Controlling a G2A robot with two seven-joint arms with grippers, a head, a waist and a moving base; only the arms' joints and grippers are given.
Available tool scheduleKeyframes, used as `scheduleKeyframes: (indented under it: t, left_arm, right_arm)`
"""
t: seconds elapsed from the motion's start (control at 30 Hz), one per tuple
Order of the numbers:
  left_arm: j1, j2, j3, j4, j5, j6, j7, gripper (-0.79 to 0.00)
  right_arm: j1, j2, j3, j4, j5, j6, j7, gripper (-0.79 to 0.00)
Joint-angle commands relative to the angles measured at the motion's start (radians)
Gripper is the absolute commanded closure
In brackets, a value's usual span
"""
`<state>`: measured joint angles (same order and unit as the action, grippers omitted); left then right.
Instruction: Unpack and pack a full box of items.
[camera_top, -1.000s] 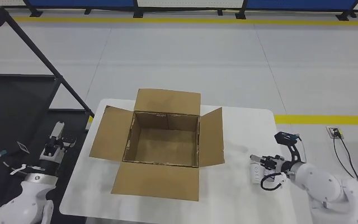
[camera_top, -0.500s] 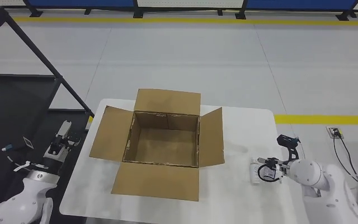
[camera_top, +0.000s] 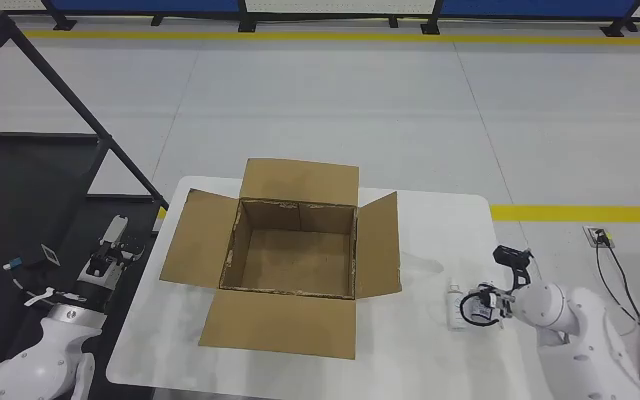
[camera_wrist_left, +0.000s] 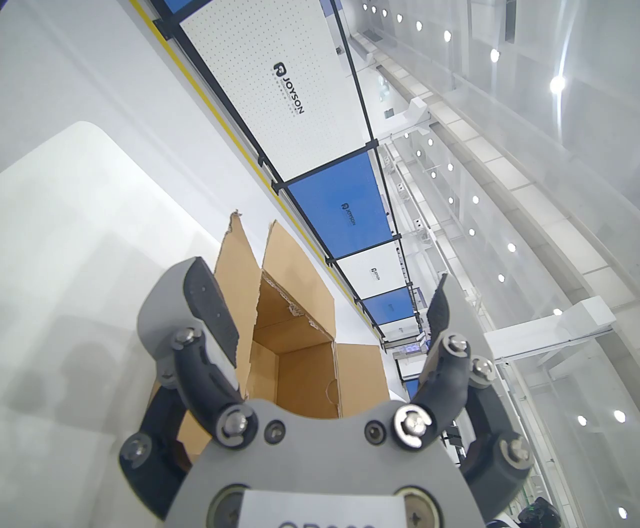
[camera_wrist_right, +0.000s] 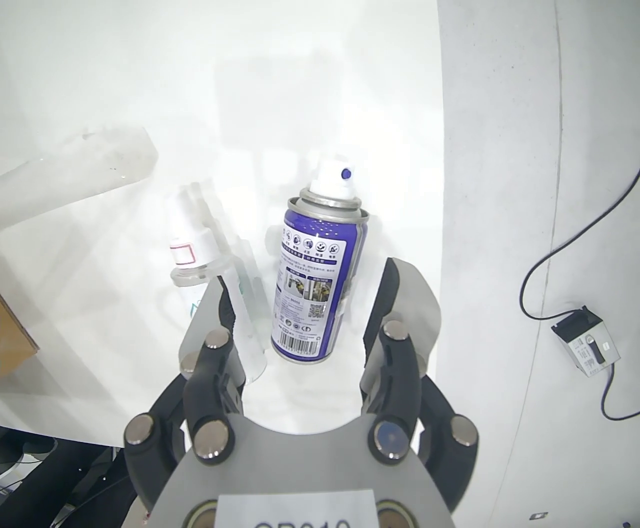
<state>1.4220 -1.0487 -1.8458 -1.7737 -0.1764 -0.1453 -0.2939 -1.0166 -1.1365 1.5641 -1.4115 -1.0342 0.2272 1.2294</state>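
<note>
Cardboard box (camera_top: 290, 262) empty: packing not begun, we judge. Right claw (camera_wrist_right: 305, 280) wide astride spray can (camera_wrist_right: 320, 240) at right edge of table (camera_top: 430, 225); packing pending.

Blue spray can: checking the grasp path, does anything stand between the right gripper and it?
Nothing visible does: the right gripper is open, with the blue spray can upright between its fingers. The clear spray bottle stands close beside the can, by one finger.
</note>
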Motion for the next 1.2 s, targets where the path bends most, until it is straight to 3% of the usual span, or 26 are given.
scheduleKeyframes:
  t: [0.0,0.17,0.43,0.5,0.53,0.57,0.73,0.97,1.17]
  left_arm:
    - [0.000,0.000,0.000,0.000,0.000,0.000,0.000,-0.785]
    - [0.000,0.000,0.000,0.000,0.000,0.000,0.000,-0.785]
    - [0.000,0.000,0.000,0.000,0.000,0.000,0.000,-0.785]
    - [0.000,0.000,0.000,0.000,0.000,0.000,0.000,-0.785]
    - [0.000,0.000,0.000,0.000,0.000,0.000,0.000,-0.785]
    - [0.000,0.000,0.000,0.000,0.000,0.000,0.000,-0.785]
    - [0.000,0.000,0.000,0.000,0.000,0.000,0.000,-0.785]
    - [0.000,0.000,0.000,0.000,0.000,0.000,0.000,-0.785]
    - [0.000,0.000,0.000,0.000,0.000,0.000,0.000,-0.785]
  right_arm:
    - [0.011,0.000,-0.011,0.015,-0.015,0.011,0.010,-0.526]
    - [0.040,-0.001,-0.037,0.060,-0.025,0.016,0.019,-0.462]
    - [0.061,0.000,-0.048,0.099,-0.016,0.010,0.021,-0.265]
    - [0.062,0.002,-0.044,0.102,-0.010,0.008,0.020,-0.123]
    - [0.060,0.002,-0.039,0.096,-0.002,0.004,0.015,-0.092]
    - [0.056,0.003,-0.032,0.087,0.007,-0.002,0.010,0.000]
    - [0.001,0.013,0.042,-0.041,0.081,-0.033,-0.031,0.000]
    - [-0.106,0.015,0.147,-0.362,0.206,0.022,-0.132,0.000]
    - [-0.152,0.006,0.133,-0.613,0.327,0.033,-0.239,0.000]
